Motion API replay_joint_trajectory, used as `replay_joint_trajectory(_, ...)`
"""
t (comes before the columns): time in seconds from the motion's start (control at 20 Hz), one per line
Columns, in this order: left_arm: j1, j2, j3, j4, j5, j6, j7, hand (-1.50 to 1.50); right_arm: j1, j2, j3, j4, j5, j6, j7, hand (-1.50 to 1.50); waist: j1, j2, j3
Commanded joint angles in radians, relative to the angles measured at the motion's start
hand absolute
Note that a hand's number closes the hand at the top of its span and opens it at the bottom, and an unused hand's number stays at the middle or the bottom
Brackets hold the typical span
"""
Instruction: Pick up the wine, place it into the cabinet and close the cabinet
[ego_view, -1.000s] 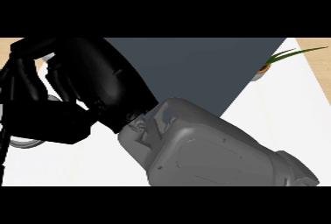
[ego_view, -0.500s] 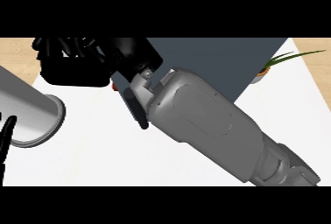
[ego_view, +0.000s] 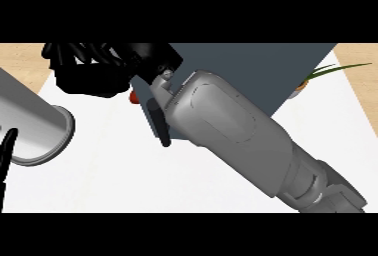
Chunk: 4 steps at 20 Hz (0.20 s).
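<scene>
Head view: the right hand (ego_view: 103, 67), black, curls shut at far left, beside the dark cabinet (ego_view: 251, 65). A red sliver (ego_view: 135, 96) peeks just beneath it; what it is, I cannot tell. On the counter stands a smooth grey cylinder.

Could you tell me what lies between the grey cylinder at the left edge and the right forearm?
In the head view, white counter, the cabinet's dark door with its black handle and a red thing lie between the grey cylinder and the right forearm.

Free room and obstacles, head view. The right forearm (ego_view: 251, 140) crosses the counter (ego_view: 111, 175) diagonally, blocking the middle. The dark cabinet (ego_view: 258, 65) closes off the far edge; a potted plant (ego_view: 314, 80) stands at its right. A grey cylinder and the black left fingers occupy the left edge. The near-left counter lies open.
</scene>
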Motion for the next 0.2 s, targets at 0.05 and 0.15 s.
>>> replay_joint_trajectory(0.05, -0.007, -0.005, 0.007, -0.008, 0.000, -0.003, 0.001, -1.50, 0.055, -0.112, -0.061, 0.142, 0.046, -0.030, -0.041, 1.50, -0.032, 0.042, 0.035)
replay_joint_trajectory(0.15, -0.010, -0.013, -0.007, -0.001, -0.012, 0.005, 0.001, -1.50, 0.042, -0.118, -0.069, 0.155, 0.042, -0.020, -0.044, 1.50, -0.039, 0.042, 0.035)
